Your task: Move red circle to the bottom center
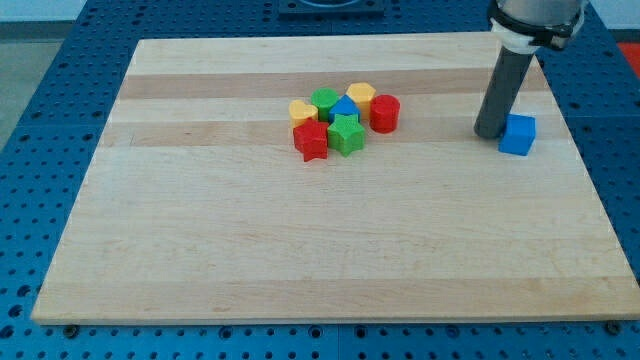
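Note:
The red circle point(385, 113) stands at the right end of a tight cluster of blocks near the board's top centre. My tip point(489, 133) rests on the board at the view's right, touching or almost touching the left side of a blue cube point(518, 134). The tip is well to the right of the red circle, with bare wood between them.
The cluster also holds a yellow block point(361, 97), a green block point(324, 100), a blue block point(345, 108), a yellow heart-like block point(302, 110), a red star point(311, 141) and a green star point(347, 134). The wooden board point(300, 250) lies on a blue perforated table.

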You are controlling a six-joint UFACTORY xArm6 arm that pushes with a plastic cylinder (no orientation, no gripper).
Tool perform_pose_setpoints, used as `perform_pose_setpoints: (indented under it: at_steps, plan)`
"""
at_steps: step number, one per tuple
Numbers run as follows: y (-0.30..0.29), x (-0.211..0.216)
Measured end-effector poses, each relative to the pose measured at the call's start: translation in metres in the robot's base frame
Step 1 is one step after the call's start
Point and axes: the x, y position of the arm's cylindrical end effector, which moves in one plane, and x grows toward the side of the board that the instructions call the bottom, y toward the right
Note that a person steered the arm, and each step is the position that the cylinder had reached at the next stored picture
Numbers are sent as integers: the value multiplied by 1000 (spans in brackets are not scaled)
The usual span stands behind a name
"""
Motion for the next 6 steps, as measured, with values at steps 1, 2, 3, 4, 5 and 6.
perform_pose_setpoints:
  at_steps: [1,2,3,4,5,6]
  plan:
    - [-23,0]
    - [-58,-2]
    - [-69,-11]
    - [-76,-34]
    - [-89,-55]
    - [-128,-62]
